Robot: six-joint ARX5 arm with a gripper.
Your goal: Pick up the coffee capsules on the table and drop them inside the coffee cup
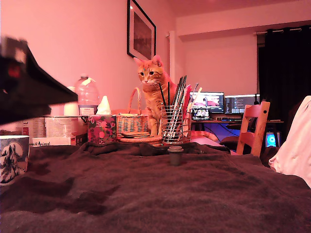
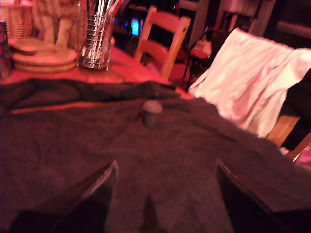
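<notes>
The gripper [image 2: 165, 204] is hanging over the cloth with its two dark fingers [image 2: 92, 204] spread wide and nothing between them; in the exterior view it is showing only as a blurred black mass at that view's upper left. The coffee capsule [image 2: 151, 112] is standing upright ahead of the fingers, well apart from them and roughly in line with the gap. To do the reach well, the arm is probably needing to travel forward and lower, keeping the capsule centred, and to close on the tapered body under the wider rim without snagging the cloth. The coffee cup [image 1: 12, 159], white with a dark inked picture, is sitting at the exterior view's far left, well apart from the capsule.

The table [image 1: 194, 194] is wearing a fuzzy dark brown cloth, rumpled toward the back. Behind the capsule a wire mesh pen holder [image 1: 173, 124], a wicker basket [image 1: 131, 124], a floral box [image 1: 101, 129] and an orange cat [image 1: 154, 92] are crowding the far edge; a wooden chair [image 1: 255, 128] and lit monitors [image 1: 223, 103] are filling the room beyond.
</notes>
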